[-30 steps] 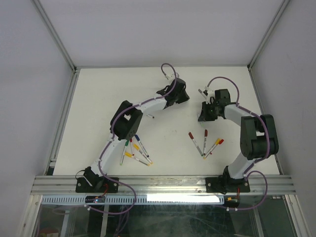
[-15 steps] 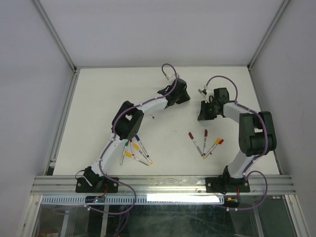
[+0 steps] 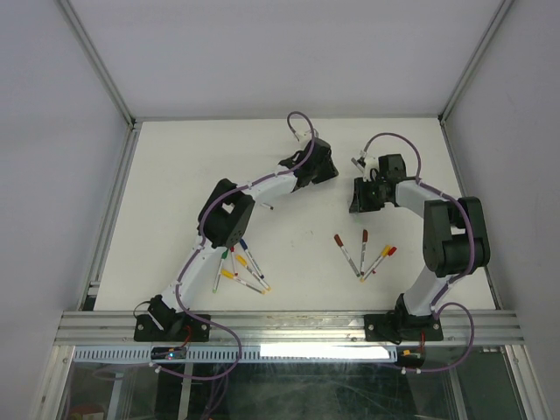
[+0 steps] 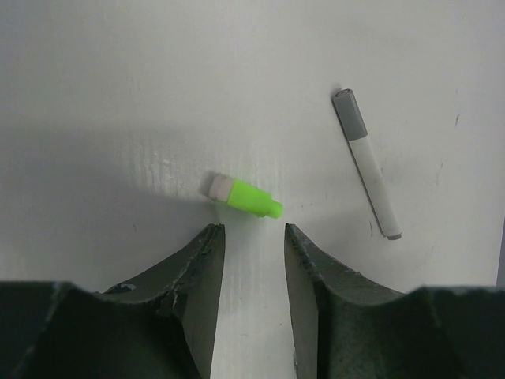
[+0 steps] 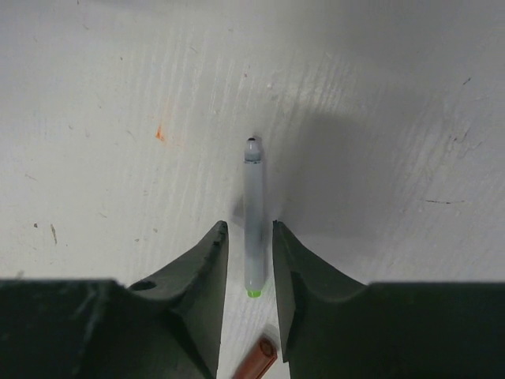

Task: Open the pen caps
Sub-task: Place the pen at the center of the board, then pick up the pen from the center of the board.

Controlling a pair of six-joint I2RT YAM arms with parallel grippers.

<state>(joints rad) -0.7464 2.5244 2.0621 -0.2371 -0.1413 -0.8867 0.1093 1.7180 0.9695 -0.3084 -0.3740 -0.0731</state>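
Though loose, green pen cap [image 4: 243, 199] lengthwise left-right, pale end left.

The white worktop [image 3: 175, 175] carries a fan of pens [image 3: 238, 267] at 7 o'clock and a second fan [image 3: 360, 254] at 5 o'clock. Toward 12 o'clock lies a green cap [image 4: 241, 197], a grey-ended barrel [image 4: 367, 162] at its 2 o'clock. A green-tipped barrel [image 5: 253, 213] lies farther right.

White panels [image 3: 280, 52] on aluminium posts [image 3: 96, 59] are enclosing a white table [image 3: 175, 175] from nine to three o'clock and an aluminium rail [image 3: 289, 326] is carrying two cabled arms [image 3: 267, 184] at six, suggesting a robotics lab.
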